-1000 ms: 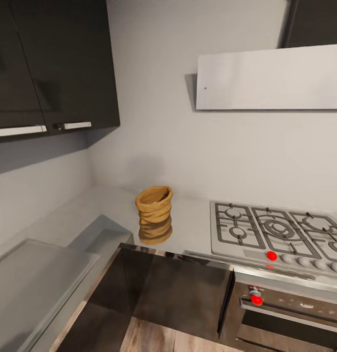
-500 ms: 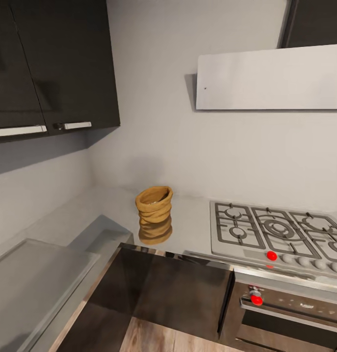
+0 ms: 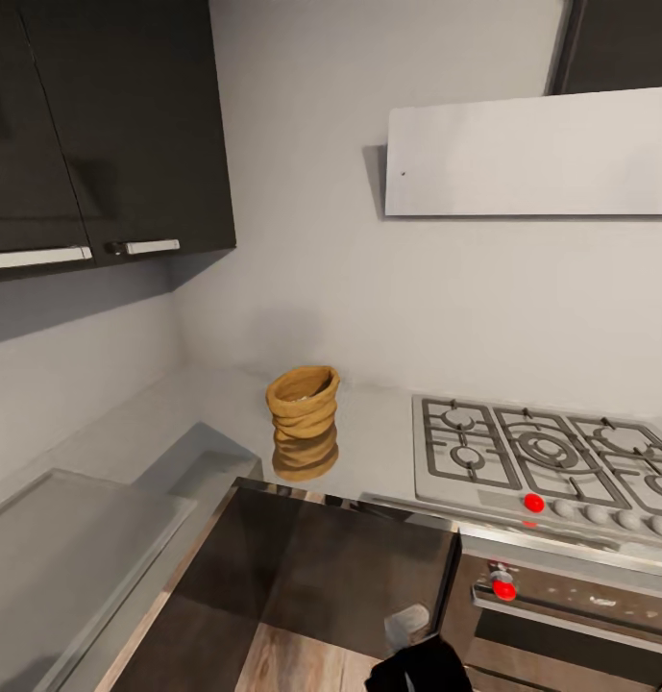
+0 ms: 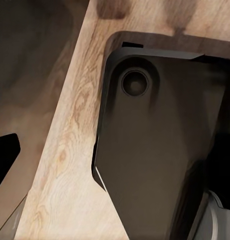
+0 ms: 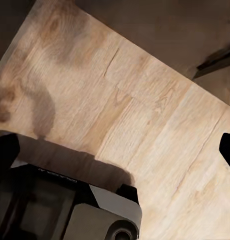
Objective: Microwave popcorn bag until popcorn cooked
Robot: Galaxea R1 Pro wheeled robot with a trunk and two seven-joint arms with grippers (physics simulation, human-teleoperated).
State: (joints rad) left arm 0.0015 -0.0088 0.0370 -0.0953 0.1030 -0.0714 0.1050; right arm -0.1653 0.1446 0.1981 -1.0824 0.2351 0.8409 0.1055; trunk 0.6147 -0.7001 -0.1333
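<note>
Popcorn bag [image 3: 303, 420] unmoved on countertop [image 3: 379, 447]; an arm (pincer state unclear) newly appears.

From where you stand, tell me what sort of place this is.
A home kitchen, most likely: a steel gas hob with grates and a red knob, a shiny grey steel-look countertop carrying a wrinkly tan-brown popcorn bag, and dark wall cabinets with silver handles.

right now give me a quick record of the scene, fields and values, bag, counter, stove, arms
popcorn bag: upright, open top, untouched
countertop: grey, bag stands on it near the corner
stove: right of the bag, apart from it, red knob at front
cabinets: dark, above the counter's left side
arm part: at the head view's lower edge, low by the oven
floor: wood, under both wrist cameras
</note>
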